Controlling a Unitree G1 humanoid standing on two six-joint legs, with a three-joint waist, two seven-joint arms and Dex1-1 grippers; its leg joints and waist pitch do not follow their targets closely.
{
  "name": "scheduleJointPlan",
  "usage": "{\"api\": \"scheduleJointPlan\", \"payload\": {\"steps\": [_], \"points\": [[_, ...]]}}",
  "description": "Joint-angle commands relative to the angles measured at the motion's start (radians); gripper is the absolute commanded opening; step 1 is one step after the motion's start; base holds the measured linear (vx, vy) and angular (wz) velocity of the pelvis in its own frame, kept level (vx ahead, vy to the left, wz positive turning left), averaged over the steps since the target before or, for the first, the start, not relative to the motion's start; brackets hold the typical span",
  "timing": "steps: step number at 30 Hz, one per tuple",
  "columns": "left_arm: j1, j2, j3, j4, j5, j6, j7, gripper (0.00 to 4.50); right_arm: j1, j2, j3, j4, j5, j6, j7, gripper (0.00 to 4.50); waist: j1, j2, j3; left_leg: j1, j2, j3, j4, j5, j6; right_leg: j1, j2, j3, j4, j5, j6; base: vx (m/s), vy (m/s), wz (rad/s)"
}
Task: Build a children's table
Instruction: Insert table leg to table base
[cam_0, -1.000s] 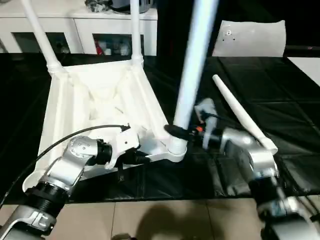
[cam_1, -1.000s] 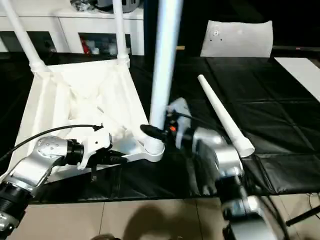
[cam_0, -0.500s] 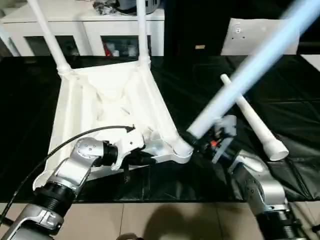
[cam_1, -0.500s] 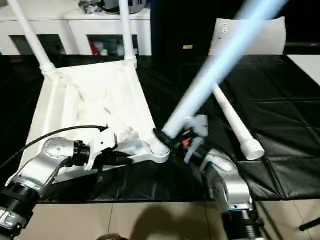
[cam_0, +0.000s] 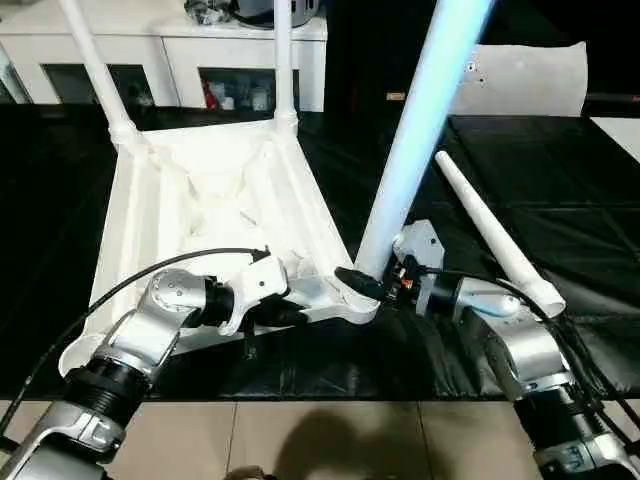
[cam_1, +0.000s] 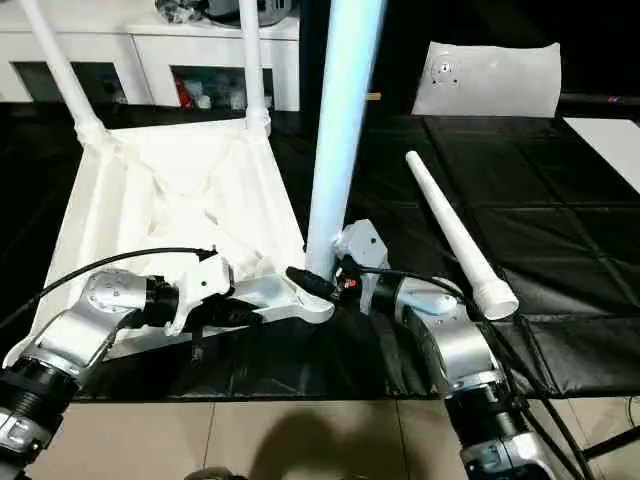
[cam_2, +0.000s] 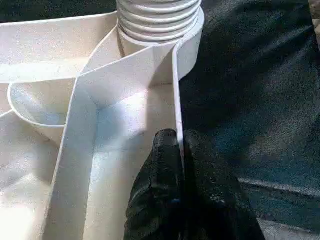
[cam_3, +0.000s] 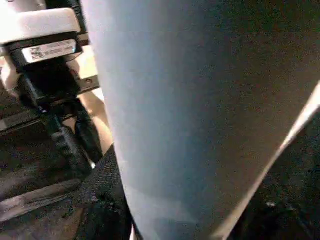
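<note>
The children's table top (cam_0: 210, 200) lies upside down on the black mat, ribbed underside up. Two white legs (cam_0: 95, 60) (cam_0: 283, 60) stand in its far corners. My left gripper (cam_0: 290, 312) is shut on the thin near rim wall (cam_2: 176, 100), its fingers (cam_2: 160, 165) pinching it close to the near right corner socket (cam_0: 355, 300). My right gripper (cam_0: 372, 285) is shut around the base of a third leg (cam_0: 420, 130), which stands nearly upright at that socket. A fourth leg (cam_0: 490, 235) lies loose on the mat to the right.
A white cabinet with glass doors (cam_0: 180, 50) runs along the back. A flat white board (cam_0: 525, 80) leans at the back right. The black mat (cam_0: 570, 180) ends near my body, where the tiled floor (cam_0: 300, 440) begins.
The leg in my right gripper swung out to a strong rightward tilt and has come back to nearly upright at the corner socket. The left gripper stays clamped on the rim.
</note>
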Motion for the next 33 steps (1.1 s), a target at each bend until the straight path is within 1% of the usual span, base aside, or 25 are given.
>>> {"api": "scheduleJointPlan", "payload": {"steps": [1,2,3,4,5,6,7,8,9,10,11,13,15,17,18,21,24,26,27,28,29,30,31,32,33], "points": [[-0.055,-0.002,0.005,0.002,0.018,-0.039,0.0,0.0,0.053,0.004,0.095,0.082,-0.019,0.056,0.088,1.89,-0.014,0.004,-0.022,0.015,0.105,-0.053,-0.101,-0.329,0.012,0.006,-0.128,0.084,-0.111,-0.571,-0.082,0.0,0.0,0.0],[-0.059,-0.005,0.003,0.004,0.018,-0.041,-0.006,0.0,0.053,0.004,0.098,0.084,-0.018,0.052,0.096,1.89,-0.015,0.003,-0.021,0.013,0.108,-0.054,-0.104,-0.327,0.011,0.008,-0.127,0.085,-0.106,-0.537,-0.092,0.0,0.0,0.0],[-0.081,-0.009,-0.012,0.023,0.027,-0.061,-0.026,0.0,0.056,0.002,0.112,0.082,-0.01,0.048,0.129,1.89,-0.015,0.004,-0.019,0.014,0.109,-0.053,-0.105,-0.321,0.012,0.007,-0.126,0.086,-0.104,-0.499,-0.102,0.0,0.0,0.0],[-0.081,-0.009,-0.012,0.023,0.027,-0.061,-0.026,0.0,0.056,0.002,0.112,0.082,-0.01,0.048,0.129,1.89,-0.015,0.004,-0.02,0.015,0.11,-0.051,-0.106,-0.316,0.013,0.008,-0.126,0.087,-0.101,-0.481,-0.109,0.0,0.0,0.0],[-0.086,-0.011,-0.014,0.03,0.028,-0.063,-0.028,0.0,0.056,0.003,0.115,0.082,-0.008,0.048,0.134,1.89,-0.016,0.004,-0.02,0.015,0.111,-0.05,-0.106,-0.306,0.013,0.009,-0.126,0.089,-0.096,-0.44,-0.126,0.0,0.0,0.0],[-0.099,-0.013,-0.016,0.049,0.037,-0.071,-0.021,0.0,0.058,0.005,0.119,0.082,-0.006,0.042,0.137,1.89,-0.018,0.005,-0.02,0.01,0.112,-0.05,-0.107,-0.292,0.014,0.013,-0.126,0.088,-0.091,-0.399,-0.142,0.054,0.011,0.01],[-0.109,-0.015,-0.018,0.063,0.042,-0.076,-0.018,0.0,0.06,0.006,0.121,0.08,-0.005,0.039,0.141,1.89,-0.017,0.009,-0.019,0.01,0.113,-0.051,-0.107,-0.284,0.013,0.013,-0.127,0.089,-0.087,-0.374,-0.15,0.054,0.011,0.01],[-0.118,-0.016,-0.02,0.075,0.046,-0.079,-0.016,0.0,0.062,0.006,0.124,0.077,-0.004,0.038,0.146,1.89,-0.019,0.008,-0.022,0.008,0.115,-0.05,-0.107,-0.265,0.013,0.017,-0.125,0.089,-0.079,-0.31,-0.171,0.051,0.012,0.0],[-0.135,-0.016,-0.022,0.101,0.053,-0.085,-0.013,0.0,0.07,0.009,0.13,0.064,-0.001,0.04,0.155,1.89,-0.021,0.011,-0.021,0.011,0.112,-0.046,-0.106,-0.258,0.016,0.016,-0.123,0.089,-0.078,-0.278,-0.181,0.0,0.0,0.0],[-0.144,-0.015,-0.023,0.117,0.058,-0.089,-0.011,0.0,0.077,0.01,0.135,0.053,0.001,0.043,0.161,1.89,-0.023,0.01,-0.02,0.009,0.113,-0.047,-0.108,-0.259,0.014,0.02,-0.126,0.089,-0.076,-0.267,-0.191,0.0,0.0,0.0],[-0.15,-0.014,-0.022,0.13,0.064,-0.095,-0.01,0.0,0.082,0.011,0.137,0.046,0.001,0.042,0.163,1.89,-0.024,0.008,-0.018,0.008,0.113,-0.046,-0.108,-0.264,0.015,0.02,-0.127,0.089,-0.078,-0.277,-0.19,0.0,0.0,0.0],[-0.154,-0.014,-0.021,0.142,0.068,-0.1,-0.01,0.0,0.087,0.012,0.137,0.04,0.001,0.041,0.165,1.89,-0.025,0.006,-0.015,0.008,0.112,-0.047,-0.108,-0.285,0.016,0.021,-0.131,0.09,-0.084,-0.334,-0.181,0.0,0.0,0.0],[-0.158,-0.013,-0.014,0.159,0.072,-0.107,-0.009,0.0,0.091,0.017,0.138,0.041,0.001,0.035,0.166,1.89,-0.024,0.007,-0.012,0.011,0.114,-0.049,-0.108,-0.307,0.012,0.017,-0.136,0.092,-0.092,-0.413,-0.168,0.0,0.0,0.0],[-0.158,-0.011,-0.011,0.164,0.071,-0.107,-0.008,0.0,0.089,0.02,0.137,0.047,0.001,0.031,0.164,1.89,-0.025,0.008,-0.012,0.013,0.116,-0.05,-0.111,-0.319,0.006,0.016,-0.134,0.093,-0.093,-0.425,-0.166,0.0,0.0,0.0],[-0.158,-0.008,-0.01,0.171,0.07,-0.109,-0.006,0.0,0.086,0.024,0.135,0.05,0.0,0.03,0.162,1.89,-0.025,0.01,-0.011,0.014,0.117,-0.051,-0.113,-0.329,0.001,0.015,-0.133,0.093,-0.093,-0.433,-0.165,0.0,0.0,0.0],[-0.16,-0.004,-0.008,0.183,0.072,-0.115,-0.004,0.0,0.084,0.027,0.132,0.053,-0.001,0.029,0.16,1.89,-0.026,0.009,-0.008,0.015,0.117,-0.053,-0.115,-0.357,-0.007,0.012,-0.135,0.094,-0.097,-0.466,-0.159,0.0,0.0,0.0],[-0.16,-0.002,0.003,0.191,0.07,-0.113,0.001,0.0,0.082,0.033,0.127,0.059,-0.004,0.026,0.15,1.89,-0.025,0.008,-0.004,0.02,0.116,-0.057,-0.117,-0.403,-0.015,0.01,-0.141,0.097,-0.107,-0.565,-0.133,0.0,0.0,0.0],[-0.153,0.002,0.014,0.179,0.063,-0.101,0.006,0.0,0.085,0.039,0.121,0.062,-0.008,0.021,0.134,1.89,-0.025,0.008,-0.004,0.022,0.116,-0.058,-0.118,-0.41,-0.015,0.007,-0.143,0.098,-0.112,-0.601,-0.119,0.0,0.0,0.0],[-0.146,0.005,0.022,0.169,0.056,-0.09,0.01,0.0,0.085,0.044,0.116,0.067,-0.011,0.017,0.118,1.89,-0.025,0.007,-0.002,0.022,0.116,-0.059,-0.118,-0.414,-0.015,0.006,-0.143,0.099,-0.114,-0.615,-0.114,0.0,0.0,0.0],[-0.125,0.009,0.041,0.134,0.041,-0.06,0.026,0.0,0.081,0.059,0.103,0.085,-0.024,0.001,0.073,1.89,-0.025,0.015,0.001,0.027,0.115,-0.062,-0.121,-0.44,-0.02,0.002,-0.142,0.097,-0.119,-0.655,-0.102,0.0,0.0,0.0],[-0.11,0.012,0.052,0.112,0.033,-0.04,0.037,0.0,0.078,0.069,0.095,0.097,-0.034,-0.01,0.043,1.89,-0.027,0.013,-0.002,0.027,0.116,-0.062,-0.121,-0.44,-0.025,0.005,-0.144,0.097,-0.118,-0.654,-0.103,0.0,0.0,0.0],[-0.092,0.015,0.063,0.082,0.025,-0.018,0.048,0.0,0.074,0.08,0.085,0.109,-0.041,-0.018,0.013,1.89,-0.03,0.012,0.001,0.023,0.116,-0.065,-0.123,-0.439,-0.028,0.004,-0.145,0.097,-0.117,-0.656,-0.108,0.0,0.0,0.0],[-0.065,0.018,0.076,0.038,0.015,0.012,0.063,0.0,0.068,0.093,0.073,0.126,-0.052,-0.029,-0.027,1.89,-0.033,0.013,-0.001,0.018,0.118,-0.068,-0.126,-0.426,-0.033,0.008,-0.145,0.096,-0.11,-0.638,-0.114,0.0,0.0,0.0],[-0.03,0.017,0.09,-0.017,0.004,0.054,0.081,0.0,0.059,0.108,0.06,0.146,-0.061,-0.033,-0.07,1.89,-0.036,0.012,0.002,0.015,0.118,-0.067,-0.127,-0.421,-0.031,0.006,-0.143,0.097,-0.111,-0.63,-0.117,0.0,0.0,0.0],[-0.01,0.016,0.098,-0.049,-0.003,0.079,0.092,0.0,0.053,0.118,0.052,0.158,-0.067,-0.036,-0.095,1.89,-0.038,0.013,0.0,0.013,0.12,-0.068,-0.127,-0.416,-0.035,0.009,-0.144,0.097,-0.106,-0.613,-0.126,0.0,0.0,0.0]]}}
